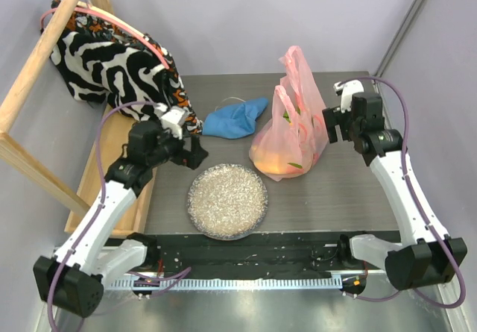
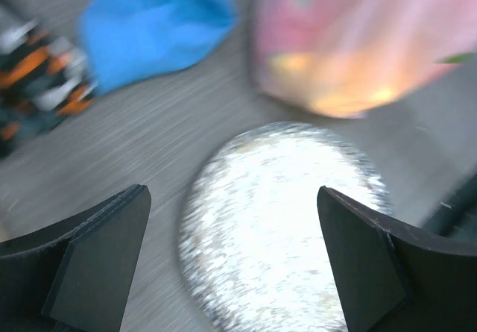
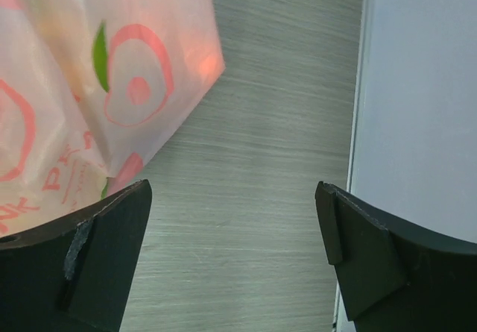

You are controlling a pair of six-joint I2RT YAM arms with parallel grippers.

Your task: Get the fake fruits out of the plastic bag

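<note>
we see the plastic bag standing upright on the table, right of its middle and toward the far edge, with its handle loops pointing up. the fake fruits sit inside it, showing through the thin pink film as orange and yellow lumps low down. the left wrist view is blurred, so we cannot tell which fruit is which. the right jaws are spread wide and empty, just beside the bag's right flank, seemingly not touching it. the left jaws are likewise released and hold nothing, hovering by the far-left rim of a glittery round plate. a blue cloth lies left of the bag, near the far edge.
</note>
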